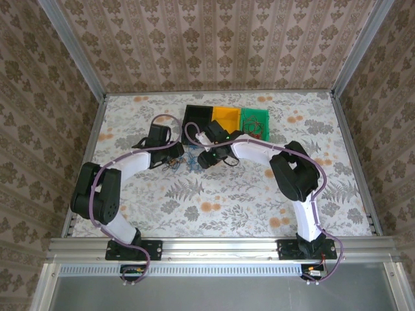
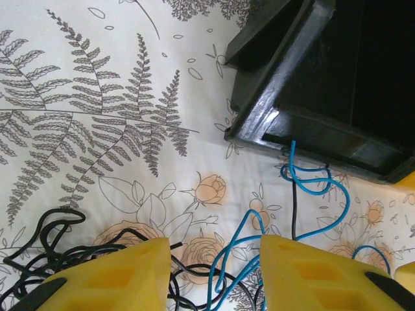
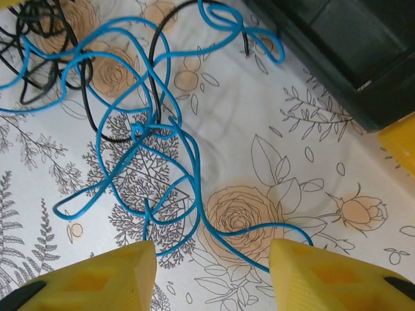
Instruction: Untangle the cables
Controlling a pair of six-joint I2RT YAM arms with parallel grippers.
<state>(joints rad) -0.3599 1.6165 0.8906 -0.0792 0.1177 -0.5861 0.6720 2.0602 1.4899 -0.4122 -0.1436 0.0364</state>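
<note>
Tangled blue and black cables (image 3: 138,129) on table (image 2: 194,162) beside black bin (image 2: 324,78), left gripper (image 2: 214,259) spread, right gripper (image 3: 213,259) spread, both straddling strands.

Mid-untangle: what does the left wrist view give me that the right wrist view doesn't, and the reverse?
Left wrist: the black cable bunched by the left fingers, and a blue cable end near the black bin wall. Right wrist: the blue cable's knot and wide loops, the yellow bin corner, the right fingers. Both: blue and black cables, black bin, fingers apart.
</note>
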